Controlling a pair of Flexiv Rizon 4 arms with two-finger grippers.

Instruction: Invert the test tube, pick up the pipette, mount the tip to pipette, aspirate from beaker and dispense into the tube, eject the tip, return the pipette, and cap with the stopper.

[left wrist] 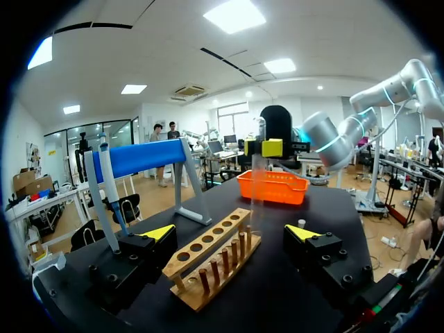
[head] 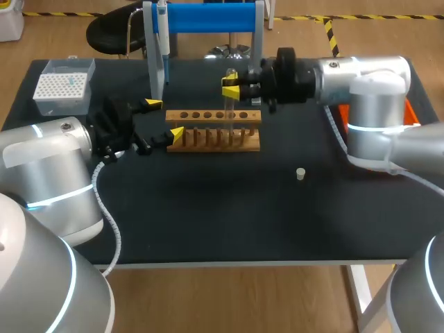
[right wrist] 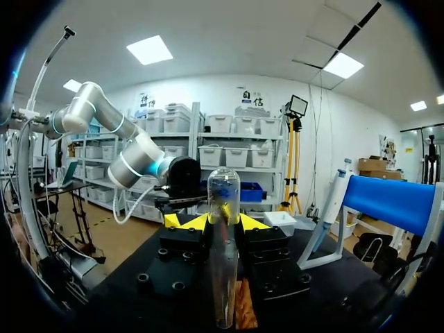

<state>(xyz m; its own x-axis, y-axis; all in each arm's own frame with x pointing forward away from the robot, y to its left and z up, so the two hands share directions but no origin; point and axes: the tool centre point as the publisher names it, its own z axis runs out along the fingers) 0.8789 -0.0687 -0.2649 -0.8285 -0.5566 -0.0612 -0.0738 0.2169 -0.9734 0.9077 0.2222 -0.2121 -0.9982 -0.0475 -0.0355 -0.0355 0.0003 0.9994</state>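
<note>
At the far left of the worktop [head: 208, 208] sits the tip box [head: 64, 87]. Next comes the left claw [head: 163, 119], its fingers spread wide at the left end of the wooden rack [head: 214, 130] and holding nothing. Behind it the pipette [head: 161, 35] hangs on its blue stand [head: 208, 15]. Over the rack's right part, the right claw [head: 231, 87] pinches the glass tube [right wrist: 223, 263] upright, with the rounded end apparently uppermost and the lower end clear of the pegs. The stopper [head: 300, 173] lies alone further right. The main risk, as I judge it, is turning the tube too close to the rack: it could catch a peg and tip the rack, or crack. Smooth glass may also slide in the pinch during the turn.
</note>
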